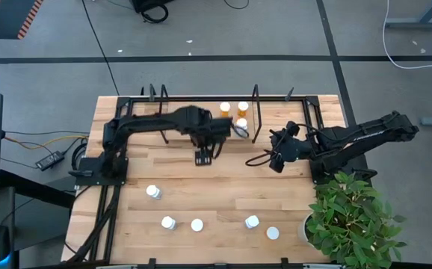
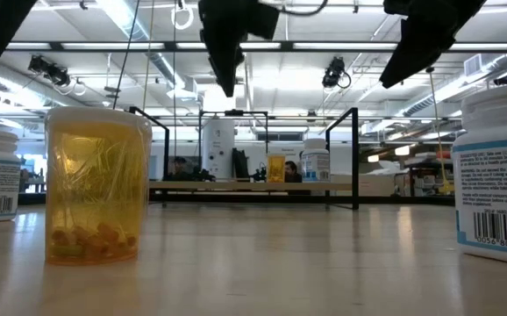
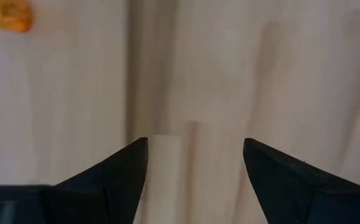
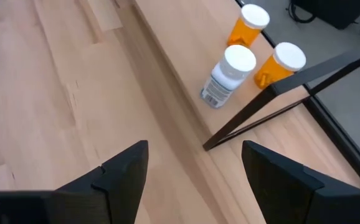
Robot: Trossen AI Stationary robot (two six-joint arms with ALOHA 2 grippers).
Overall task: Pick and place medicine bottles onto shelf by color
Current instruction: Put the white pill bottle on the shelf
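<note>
The shelf (image 1: 186,112) lies along the table's far edge, with black wire uprights at its ends. Two orange bottles (image 4: 250,26) (image 4: 281,62) and a white bottle (image 4: 228,74) stand upright on it near its right upright. Several more bottles stand on the table's near half (image 1: 196,224), showing their white caps. One of them is orange (image 2: 91,184). My left gripper (image 1: 202,158) is open and empty, pointing down over bare tabletop just in front of the shelf. My right gripper (image 1: 274,160) is open and empty, to the right of the left one, above the table.
A potted green plant (image 1: 350,217) stands at the table's near right corner. The shelf's right wire upright (image 4: 273,106) stands between my right gripper and the shelf bottles. Bare tabletop (image 1: 223,187) lies between the grippers and the near bottles.
</note>
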